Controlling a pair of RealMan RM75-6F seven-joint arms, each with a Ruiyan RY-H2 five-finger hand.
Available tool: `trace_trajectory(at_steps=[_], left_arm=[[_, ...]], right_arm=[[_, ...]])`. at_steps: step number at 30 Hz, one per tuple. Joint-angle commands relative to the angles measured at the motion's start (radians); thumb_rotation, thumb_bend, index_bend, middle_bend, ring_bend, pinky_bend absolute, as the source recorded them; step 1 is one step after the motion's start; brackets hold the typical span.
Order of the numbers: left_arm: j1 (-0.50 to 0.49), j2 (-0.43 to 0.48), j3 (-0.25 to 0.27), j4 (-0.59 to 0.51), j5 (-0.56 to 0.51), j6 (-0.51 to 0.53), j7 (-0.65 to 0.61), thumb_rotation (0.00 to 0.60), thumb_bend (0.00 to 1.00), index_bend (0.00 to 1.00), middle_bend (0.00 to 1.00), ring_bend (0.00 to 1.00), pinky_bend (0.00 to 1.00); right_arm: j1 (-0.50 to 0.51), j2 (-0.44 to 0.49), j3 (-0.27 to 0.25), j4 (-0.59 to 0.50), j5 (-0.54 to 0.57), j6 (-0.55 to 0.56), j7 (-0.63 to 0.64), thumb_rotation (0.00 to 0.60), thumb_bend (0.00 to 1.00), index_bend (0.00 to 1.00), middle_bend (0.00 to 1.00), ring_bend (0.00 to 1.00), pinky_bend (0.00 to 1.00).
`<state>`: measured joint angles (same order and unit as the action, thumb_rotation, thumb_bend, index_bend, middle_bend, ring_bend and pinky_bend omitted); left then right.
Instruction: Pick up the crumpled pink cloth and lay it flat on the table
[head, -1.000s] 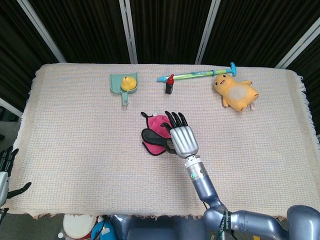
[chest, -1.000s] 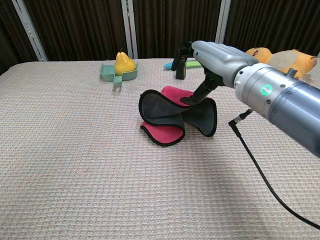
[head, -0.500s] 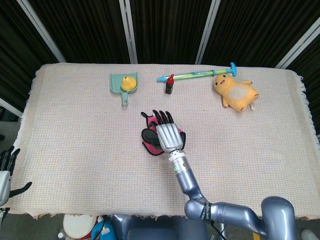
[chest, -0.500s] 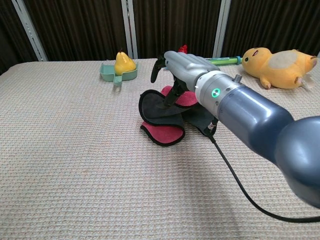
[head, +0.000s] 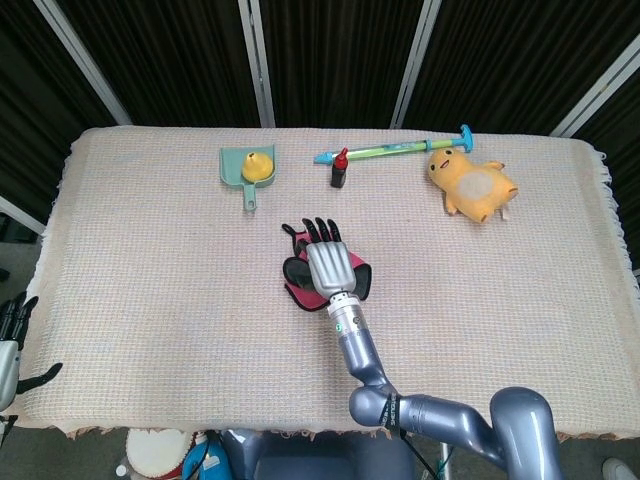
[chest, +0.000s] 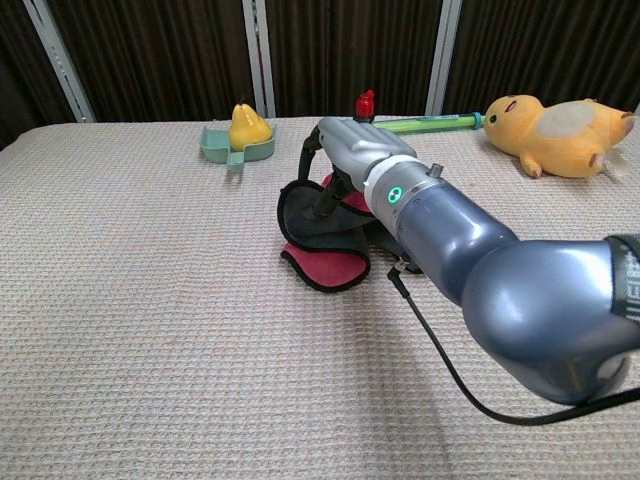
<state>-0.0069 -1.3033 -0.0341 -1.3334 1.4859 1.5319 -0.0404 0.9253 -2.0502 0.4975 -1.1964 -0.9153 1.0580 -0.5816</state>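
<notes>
Head view, left to right. At the lower left edge of the frame, off the table's side, the left hand (head: 12, 335) hangs with its dark fingers apart and nothing in them. The table (head: 150, 300), covered in a pale woven cloth, fills the middle of the frame. In its upper left part lies a green dustpan (head: 246, 170) with a yellow pear (head: 258, 165) resting in it. At the frame's centre lies the pink cloth (head: 300, 280), crumpled, dark-edged and folded over itself, in raised folds on the table surface. The right hand (head: 328, 262) sits directly above the cloth, palm down, its dark fingers (head: 318, 231) reaching over the cloth's far edge; the cloth shows to the left of the hand and a little to its right. Whether the fingers have closed on the fabric cannot be told from this view. Upper centre stands a small dark bottle with a red cap (head: 340, 170), just beside a long green and blue stick (head: 395, 150). Upper right lies a yellow plush toy (head: 470, 182).

Chest view: the right hand (chest: 350, 150) rests over the top fold of the cloth (chest: 325, 265), fingers curving down into the folds; the grip itself is hidden.
</notes>
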Motion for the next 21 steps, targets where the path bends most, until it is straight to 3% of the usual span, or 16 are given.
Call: trace_trajectory(at_steps=[1, 11, 16, 21], left_arm=[[0.001, 0.000, 0.001, 0.001, 0.001, 0.002, 0.000, 0.600, 0.00, 0.00, 0.00, 0.00, 0.01], [0.001, -0.004, 0.005, 0.003, 0.003, 0.000, 0.005, 0.600, 0.00, 0.00, 0.00, 0.00, 0.01], [0.000, -0.005, 0.006, 0.002, 0.004, -0.002, 0.004, 0.600, 0.00, 0.00, 0.00, 0.00, 0.01], [0.000, -0.003, 0.007, -0.004, 0.004, -0.003, 0.003, 0.600, 0.00, 0.00, 0.00, 0.00, 0.01]], right_arm=[[0.006, -0.011, -0.007, 0.022, -0.005, 0.004, 0.019, 0.600, 0.40, 0.51, 0.16, 0.00, 0.00], [0.005, -0.007, -0.030, 0.031, -0.024, 0.006, 0.063, 0.600, 0.52, 0.58, 0.19, 0.00, 0.00], [-0.005, 0.031, -0.046, -0.036, -0.050, 0.032, 0.046, 0.600, 0.52, 0.59, 0.20, 0.00, 0.00], [-0.011, 0.097, -0.022, -0.140, -0.064, 0.080, 0.002, 0.600, 0.52, 0.59, 0.20, 0.00, 0.00]])
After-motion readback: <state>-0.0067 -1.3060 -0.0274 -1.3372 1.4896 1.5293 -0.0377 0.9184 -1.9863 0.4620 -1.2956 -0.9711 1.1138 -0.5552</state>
